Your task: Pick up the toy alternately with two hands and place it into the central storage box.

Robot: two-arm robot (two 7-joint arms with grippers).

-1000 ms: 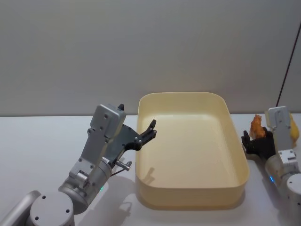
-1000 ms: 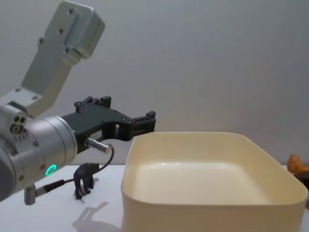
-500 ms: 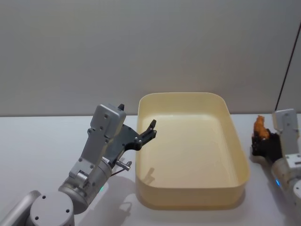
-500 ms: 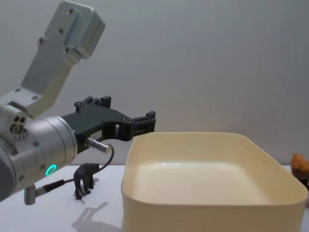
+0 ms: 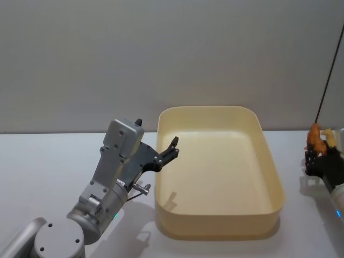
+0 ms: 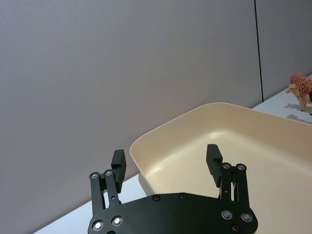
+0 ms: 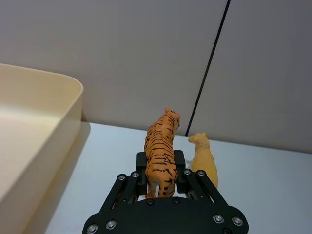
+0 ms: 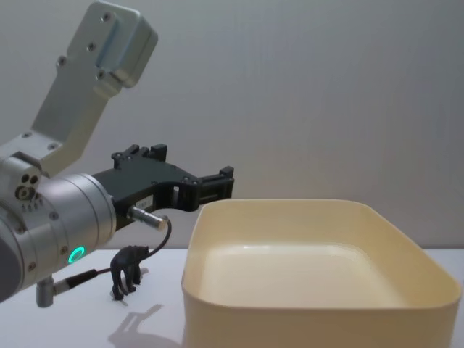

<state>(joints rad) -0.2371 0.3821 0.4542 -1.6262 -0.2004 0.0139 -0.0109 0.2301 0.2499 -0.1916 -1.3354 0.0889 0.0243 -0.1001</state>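
The cream-yellow storage box (image 5: 217, 226) sits mid-table, with nothing inside it. My left gripper (image 5: 171, 148) hovers open just over the box's left rim, its fingers spread wide in the left wrist view (image 6: 165, 161). At the far right edge, my right gripper (image 5: 318, 162) is shut on the hindquarters of an orange striped tiger toy (image 7: 161, 146), which is held off the table right of the box (image 5: 314, 136). The left wrist view also catches the tiger (image 6: 300, 89) beyond the box's far side.
A pale yellow toy animal (image 7: 204, 158) stands close beside the tiger. A small black toy animal (image 8: 129, 270) stands on the table left of the box (image 8: 312, 308), below my left arm. A dark vertical seam runs down the wall behind the right side.
My right gripper has moved to the right, away from the box, carrying the tiger with it, and it has left the chest view. The left arm has not moved.
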